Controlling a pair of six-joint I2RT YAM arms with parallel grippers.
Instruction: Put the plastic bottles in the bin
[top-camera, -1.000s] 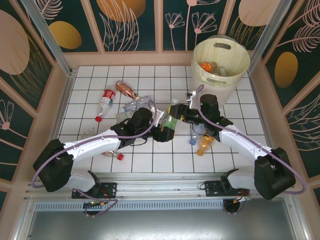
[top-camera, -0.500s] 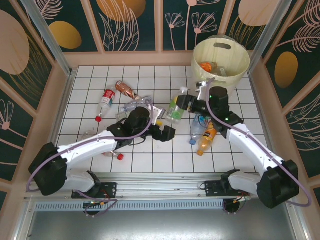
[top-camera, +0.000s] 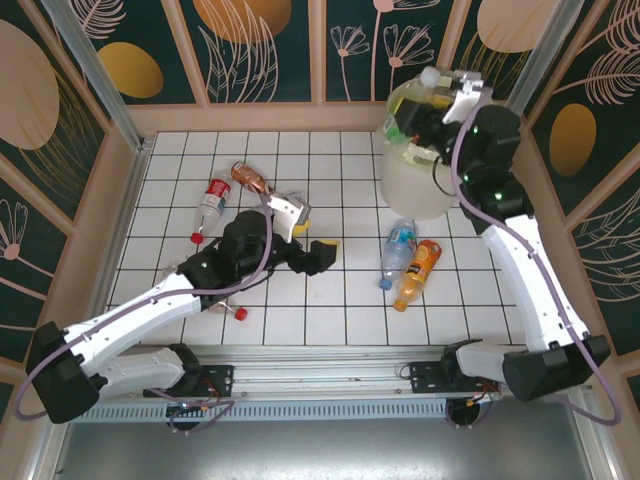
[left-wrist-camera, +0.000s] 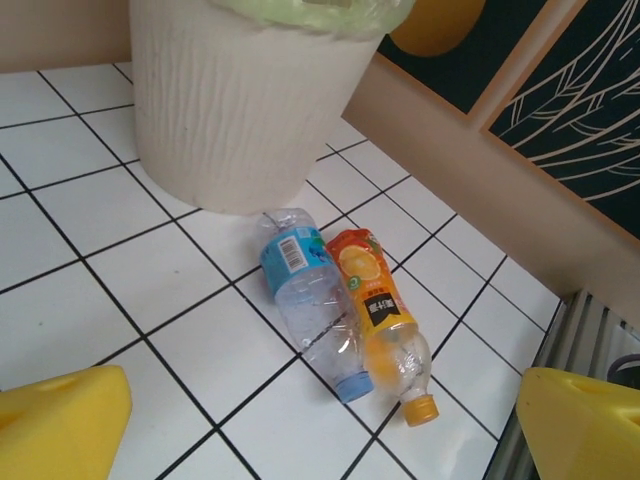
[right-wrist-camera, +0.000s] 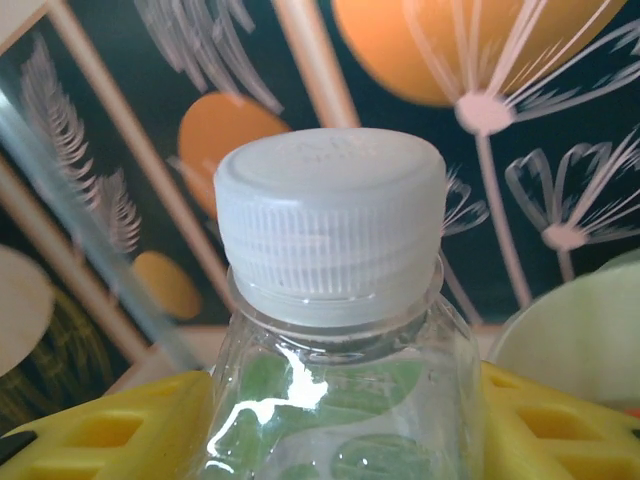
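Jaws on the left arm are spread wide and empty, held high over the middle of the counter (top-camera: 330, 310). Its wrist camera has both yellow fingertips (left-wrist-camera: 60, 420) down at the bottom corners with nothing in between.

Toward the far left of the counter there's a loose bunch of bottles lying down. There's a red-label bottle (top-camera: 210, 198) with a red cap, a coppery bottle (top-camera: 247, 178) just behind it, and a red-capped one (top-camera: 236, 313) poking out from under the arm near the front edge. Right of centre, a blue-label bottle (top-camera: 398, 245) and an orange bottle (top-camera: 417, 272) lie side by side, touching. They're just in front of the bin (top-camera: 425, 185), which sits in the far right corner.

The right arm's jaws are pinching a clear bottle (right-wrist-camera: 335, 330) by the shoulder, held up over the bin's rim. It's see-through with a white ribbed cap and a green leafy label. Looks empty, so probably super light and crinkly.

So I'd say we're at the drop step for that one. It just needs to be squarely over the opening, then let go. Plenty left on the counter though. Left arm looks lined up for the blue/orange pair, and it'd have to grab one without dragging the other.
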